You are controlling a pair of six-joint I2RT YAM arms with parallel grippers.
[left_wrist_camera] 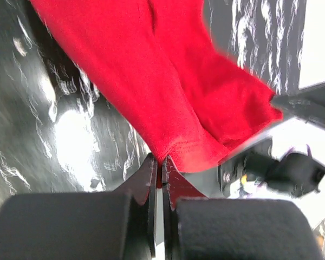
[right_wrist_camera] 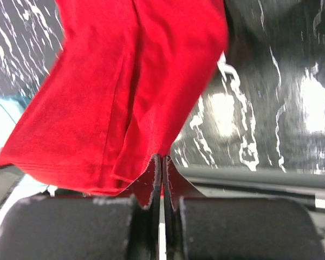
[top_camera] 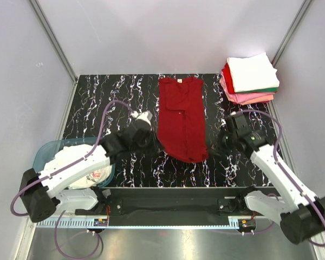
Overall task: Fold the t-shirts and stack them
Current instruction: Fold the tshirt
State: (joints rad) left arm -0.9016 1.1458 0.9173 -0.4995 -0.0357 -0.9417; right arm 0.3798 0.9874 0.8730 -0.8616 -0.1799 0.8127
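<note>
A plain dark red t-shirt (top_camera: 181,116) lies lengthwise on the black marbled table as a long narrow strip, collar at the far end. My left gripper (top_camera: 154,140) is shut on its near left corner; the left wrist view shows the red hem (left_wrist_camera: 195,154) pinched between the gripper (left_wrist_camera: 161,162) jaws. My right gripper (top_camera: 214,147) is shut on the near right corner, and the cloth (right_wrist_camera: 124,97) runs into the closed gripper (right_wrist_camera: 162,158). A stack of folded t-shirts (top_camera: 250,78), white on top with green, pink and red below, sits at the back right.
A teal plastic tub (top_camera: 43,154) stands at the left by the left arm and holds a crumpled white t-shirt with red print (top_camera: 84,173). Grey walls enclose the table on three sides. The table's front rail (top_camera: 168,203) runs between the arm bases.
</note>
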